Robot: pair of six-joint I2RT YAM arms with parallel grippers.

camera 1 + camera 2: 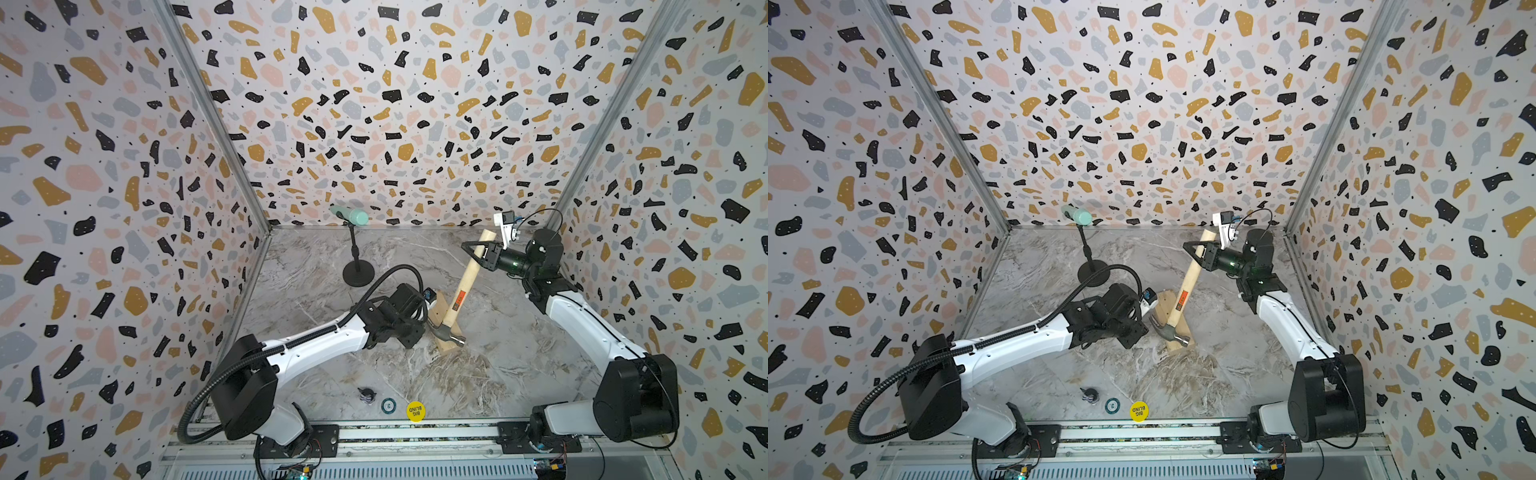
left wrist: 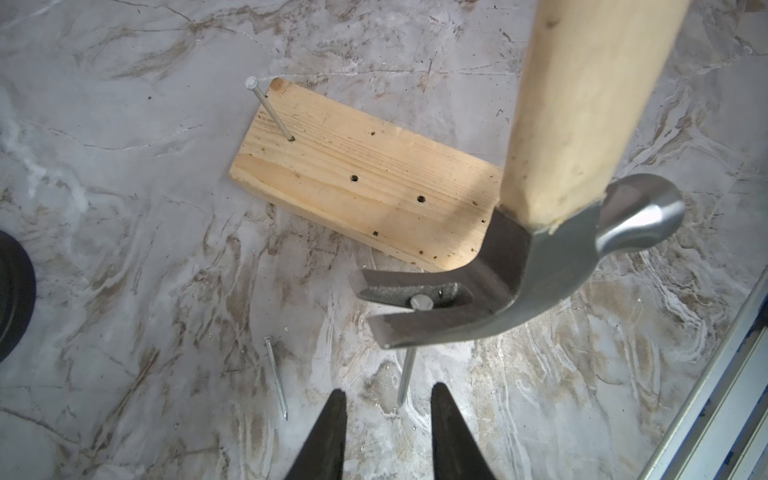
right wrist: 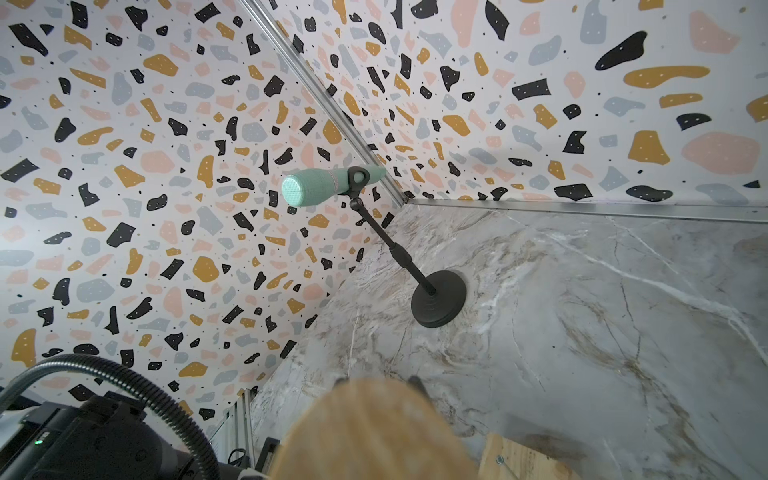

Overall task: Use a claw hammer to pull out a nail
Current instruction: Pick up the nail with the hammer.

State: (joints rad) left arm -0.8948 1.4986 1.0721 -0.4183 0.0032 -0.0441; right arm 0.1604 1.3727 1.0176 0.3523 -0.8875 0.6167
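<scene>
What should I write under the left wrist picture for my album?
The hammer holds a freed nail in its claw; another nail leans in the block.

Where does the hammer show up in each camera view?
In a top view: hammer right of centre, head over the wood block's near end.
In a top view: hammer likewise right of centre.
Left wrist: head close up at the block's end, a nail in its claw.
Right wrist: only the blurred handle end, nearest the camera.
Shared landmark: the wood block, in all four.
</scene>
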